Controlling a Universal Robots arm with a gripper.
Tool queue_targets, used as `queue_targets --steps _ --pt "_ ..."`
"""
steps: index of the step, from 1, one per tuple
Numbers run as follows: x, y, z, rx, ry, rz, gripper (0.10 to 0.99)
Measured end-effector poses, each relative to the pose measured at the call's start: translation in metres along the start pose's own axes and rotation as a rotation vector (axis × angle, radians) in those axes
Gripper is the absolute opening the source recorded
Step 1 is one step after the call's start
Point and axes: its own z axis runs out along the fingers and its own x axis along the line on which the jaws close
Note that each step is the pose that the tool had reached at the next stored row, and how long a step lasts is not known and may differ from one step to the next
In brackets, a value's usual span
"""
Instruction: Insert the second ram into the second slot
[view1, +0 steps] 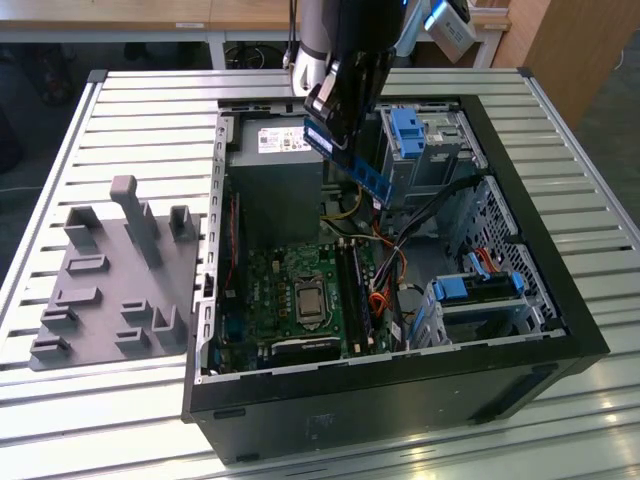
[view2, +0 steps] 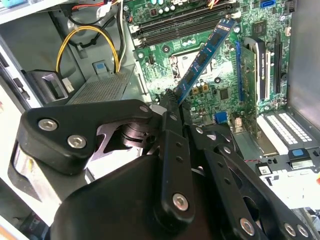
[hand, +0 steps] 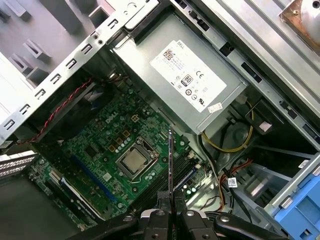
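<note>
My gripper (view1: 335, 125) hangs above the open computer case (view1: 520, 200), shut on the middle of the second ram (view1: 362, 172). The ram is a thin blue stick that slants down towards the exterior view's right, in the air over the case's upper middle. In the second wrist view the ram (view2: 205, 55) reaches out from the gripper (view2: 172, 100) over the green motherboard (view2: 220, 90), and the black ram slots (view2: 185, 25) lie beyond its far end. The first wrist view has the ram (hand: 170, 160) edge-on, a thin line rising from the gripper (hand: 171, 202). In the exterior view the slots (view1: 355, 290) lie beside the processor socket (view1: 308, 300).
A grey power supply (view1: 275, 165) fills the case's upper left and blue drive brackets (view1: 410, 130) sit at its right. Yellow and orange cables (view1: 378, 300) run near the slots. An expansion card (view2: 255, 60) stands on the board. A grey holder fixture (view1: 110, 280) lies outside on the slatted table.
</note>
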Motion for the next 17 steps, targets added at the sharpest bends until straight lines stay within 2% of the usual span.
queue_targets --steps 17 --pt "0.0 0.0 0.0 0.0 -0.002 0.052 0.141"
